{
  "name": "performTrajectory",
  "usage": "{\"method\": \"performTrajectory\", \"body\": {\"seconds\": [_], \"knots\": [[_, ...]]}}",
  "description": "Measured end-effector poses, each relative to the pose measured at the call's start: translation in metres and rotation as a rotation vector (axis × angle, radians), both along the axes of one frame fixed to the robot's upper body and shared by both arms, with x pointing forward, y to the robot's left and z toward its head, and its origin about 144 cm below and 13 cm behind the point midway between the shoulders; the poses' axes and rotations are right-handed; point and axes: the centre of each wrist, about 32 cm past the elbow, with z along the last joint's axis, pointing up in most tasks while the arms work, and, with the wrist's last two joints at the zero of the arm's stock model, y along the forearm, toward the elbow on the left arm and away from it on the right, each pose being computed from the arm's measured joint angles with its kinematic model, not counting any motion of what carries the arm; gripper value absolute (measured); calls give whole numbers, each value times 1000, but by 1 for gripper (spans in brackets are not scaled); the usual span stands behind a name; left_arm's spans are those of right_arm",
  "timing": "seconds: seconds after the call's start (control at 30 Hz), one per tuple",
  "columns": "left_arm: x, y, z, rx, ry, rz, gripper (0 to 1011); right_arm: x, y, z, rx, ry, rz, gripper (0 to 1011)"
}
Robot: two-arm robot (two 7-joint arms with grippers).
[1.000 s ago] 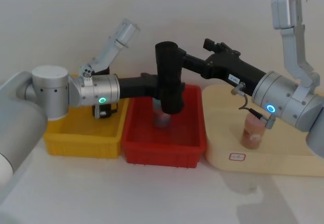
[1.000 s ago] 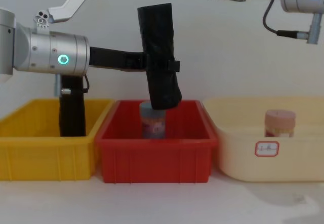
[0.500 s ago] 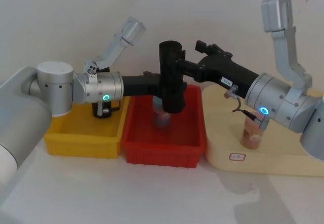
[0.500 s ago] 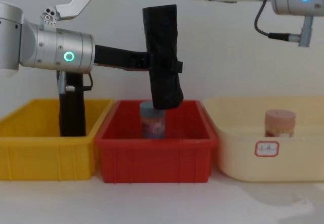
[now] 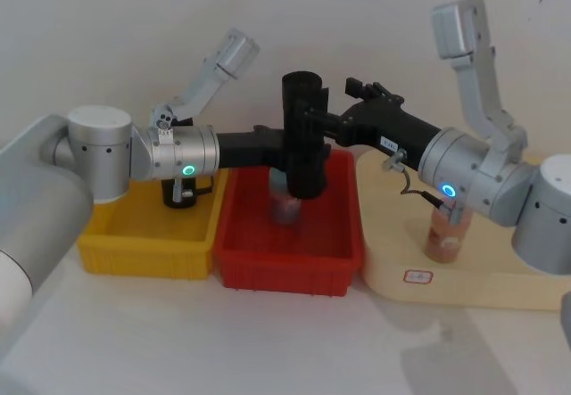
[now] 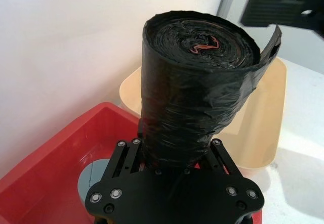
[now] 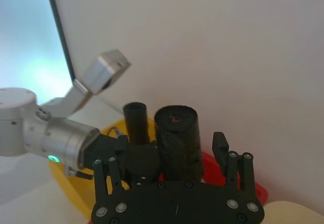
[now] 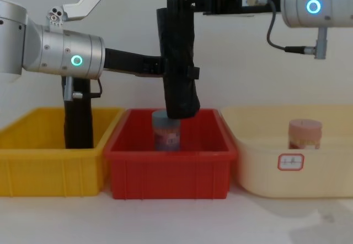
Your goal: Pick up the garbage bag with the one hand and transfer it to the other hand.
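My left gripper [image 8: 177, 72], long and black on the silver arm with the teal-green ring, has its fingers [image 6: 218, 155] clenched on the garbage bag [image 8: 180, 98], a tall, lumpy black roll of plastic. The hold is at the band round its middle.

The roll hangs in the air above the red plastic bin [image 8: 171, 175], clear of the tabletop [image 8: 176, 222]. Its long axis is close to upright. The wound end points up, and the lower end leans slightly toward my right.

My right gripper [image 7: 171, 142], black on the blue-ringed arm, reaches in level at the roll's top. Its fingers [image 7: 219, 145] are spread, yet to move in around the roll, with a gap showing beside one finger.

I judge the handover turns on this: the roll still lies just ahead of the right fingers, crosswise to them, well above the left grip.
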Motion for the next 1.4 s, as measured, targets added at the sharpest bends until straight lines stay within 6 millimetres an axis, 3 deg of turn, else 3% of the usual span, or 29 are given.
{"method": "performTrajectory", "body": {"seconds": [1.4], "knots": [[1,-1,1,3,0,1,419,42,30,-6,-130,44,-34,1001]]}}
